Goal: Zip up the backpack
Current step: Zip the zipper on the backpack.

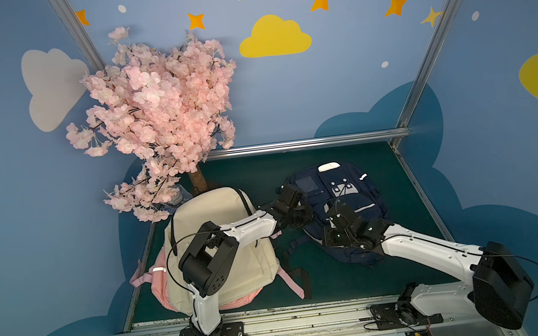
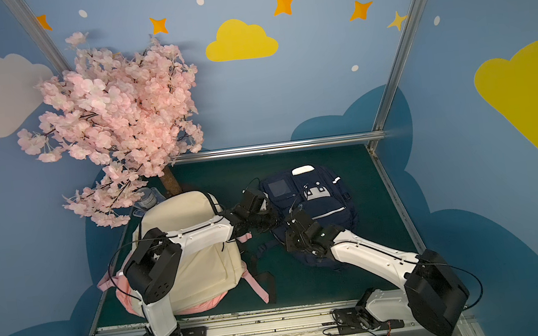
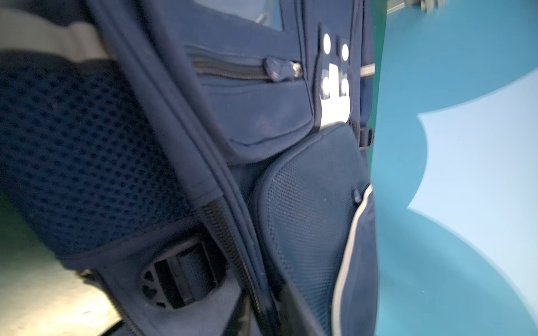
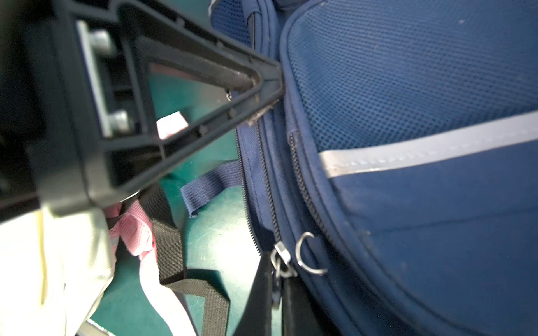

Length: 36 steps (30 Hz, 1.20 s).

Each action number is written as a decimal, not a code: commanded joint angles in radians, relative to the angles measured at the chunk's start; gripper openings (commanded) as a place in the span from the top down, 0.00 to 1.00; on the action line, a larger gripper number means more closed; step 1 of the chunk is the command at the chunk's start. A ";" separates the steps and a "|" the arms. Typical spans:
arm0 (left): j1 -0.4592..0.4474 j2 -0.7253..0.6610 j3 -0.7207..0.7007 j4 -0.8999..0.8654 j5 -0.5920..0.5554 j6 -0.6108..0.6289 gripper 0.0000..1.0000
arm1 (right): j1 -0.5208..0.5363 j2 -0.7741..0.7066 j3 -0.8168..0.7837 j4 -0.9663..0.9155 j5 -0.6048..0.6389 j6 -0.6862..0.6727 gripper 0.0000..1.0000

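Because the blue backpack [image 1: 358,196] lies on the bench [image 1: 326,273], with our left fingers [image 4: 189,139] pinched shut on its edge and our right fingers [image 4: 256,299] tight on the zip pull [image 4: 279,269], we should pull slowly along the zip teeth [image 4: 269,192] and keep that edge stretched flat.

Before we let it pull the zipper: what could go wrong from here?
1. The left gripper pinches the edge of the navy backpack beside the zipper track, ahead of the zipper pull in the jaws of the right gripper; the pull may run into it.
2. The open metal ring by the pull could snag.
3. The left arm crosses the cream backpack and might drag it.
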 commanded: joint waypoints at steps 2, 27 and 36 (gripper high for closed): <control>0.052 0.018 0.036 -0.042 -0.027 0.045 0.96 | 0.008 -0.065 0.010 -0.078 0.119 0.110 1.00; 0.054 -0.028 0.085 -0.171 -0.055 0.111 0.49 | -0.058 -0.114 -0.056 0.098 -0.046 0.050 1.00; 0.033 -0.180 -0.217 0.151 -0.012 -0.046 0.42 | -0.019 -0.046 -0.049 0.153 -0.057 0.051 1.00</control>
